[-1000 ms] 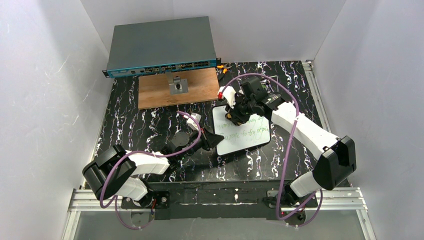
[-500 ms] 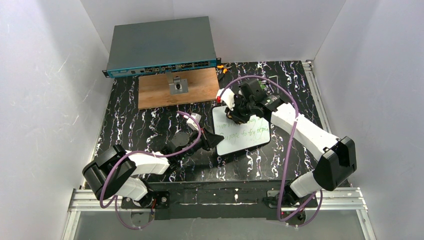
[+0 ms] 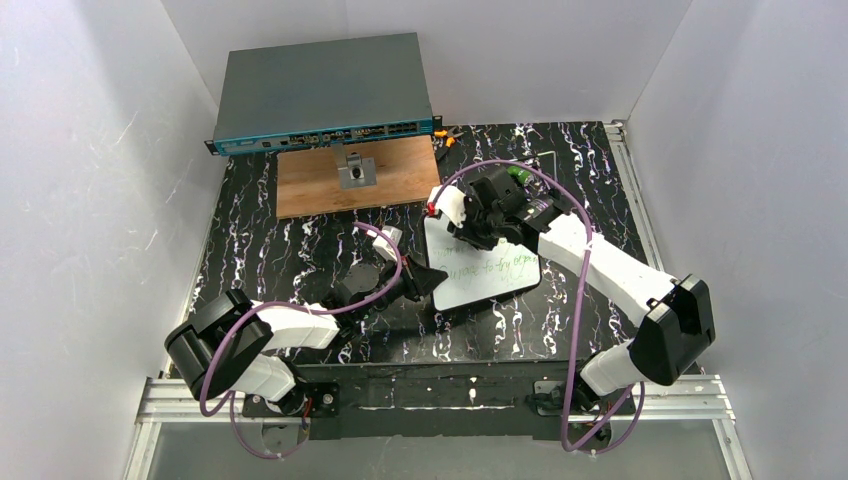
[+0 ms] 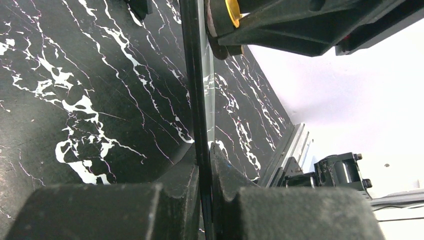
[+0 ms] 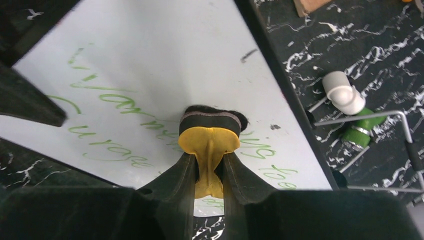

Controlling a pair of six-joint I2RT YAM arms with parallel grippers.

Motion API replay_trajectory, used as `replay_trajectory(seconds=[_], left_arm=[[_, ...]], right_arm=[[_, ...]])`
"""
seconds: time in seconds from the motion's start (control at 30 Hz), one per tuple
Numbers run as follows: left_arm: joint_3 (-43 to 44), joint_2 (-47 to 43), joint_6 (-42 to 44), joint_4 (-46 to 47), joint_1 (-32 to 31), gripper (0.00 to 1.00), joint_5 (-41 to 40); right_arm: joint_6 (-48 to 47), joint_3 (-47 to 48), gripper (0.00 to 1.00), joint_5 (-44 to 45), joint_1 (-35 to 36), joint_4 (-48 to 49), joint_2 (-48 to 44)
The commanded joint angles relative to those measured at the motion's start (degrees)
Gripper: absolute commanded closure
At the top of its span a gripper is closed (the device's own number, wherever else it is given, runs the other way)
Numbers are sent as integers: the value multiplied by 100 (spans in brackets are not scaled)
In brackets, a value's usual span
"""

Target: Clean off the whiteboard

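Note:
The whiteboard [image 3: 490, 275] is held up above the black marbled table, white with a dark rim and green handwriting; the right wrist view shows it [image 5: 150, 60] with green lines left and right of a wiped patch. My left gripper [image 3: 432, 280] is shut on its left edge, seen edge-on in the left wrist view [image 4: 200, 100]. My right gripper [image 3: 470, 232] is shut on a yellow eraser [image 5: 209, 142] whose dark felt face presses on the board near its upper left part. The eraser also shows in the left wrist view [image 4: 231, 7].
A brown wooden board [image 3: 355, 175] with a small metal part lies behind the whiteboard. A grey network switch [image 3: 322, 92] stands at the back. A green marker with a white cap [image 5: 352, 112] and a wire stand lie behind the whiteboard. White walls enclose the table.
My right gripper has tilted, and the eraser has hardly moved. Less green writing shows at the top. The left arm has not moved.

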Motion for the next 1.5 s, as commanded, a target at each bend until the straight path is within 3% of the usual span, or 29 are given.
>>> replay_trajectory(seconds=[0.0, 0.13, 0.27, 0.37, 0.47, 0.67, 0.77, 0.97, 1.17, 1.2, 1.27, 1.37, 1.43, 1.47], left_arm=[[33, -105, 565, -43, -137, 100, 550], [31, -91, 555, -33, -134, 100, 541], [38, -82, 555, -23, -136, 100, 554], [40, -95, 555, -33, -137, 100, 552], [39, -92, 556, -35, -132, 100, 551], [57, -82, 542, -51, -134, 100, 583], [50, -90, 544, -57, -131, 100, 585], [66, -70, 546, -37, -136, 100, 602], [67, -73, 541, -43, -133, 100, 603], [67, -71, 545, -51, -139, 100, 598], [67, -80, 542, -57, -129, 100, 594], [67, -77, 556, -71, -137, 100, 603], [74, -65, 555, -48, -133, 100, 611], [76, -64, 560, -50, -131, 100, 616]], right_arm=[[189, -150, 99, 988, -61, 746, -24], [109, -160, 99, 725, -70, 544, -57], [-410, -137, 99, -736, -17, -282, -122], [-660, -262, 99, -1024, 109, -441, -196], [-606, -262, 99, -890, 123, -377, -202], [36, -164, 99, 443, 69, 501, -120], [341, -41, 99, 658, -58, 663, -113], [319, -75, 99, 468, -96, 581, -131], [302, 67, 99, -841, -96, 137, -183], [510, 95, 99, -860, -96, 248, -212], [1128, 82, 99, -102, -132, 816, -199], [1279, -232, 99, 770, -278, 1259, -202], [1101, -306, 99, 763, -299, 1191, -205], [780, -288, 99, -12, -308, 735, -196]])
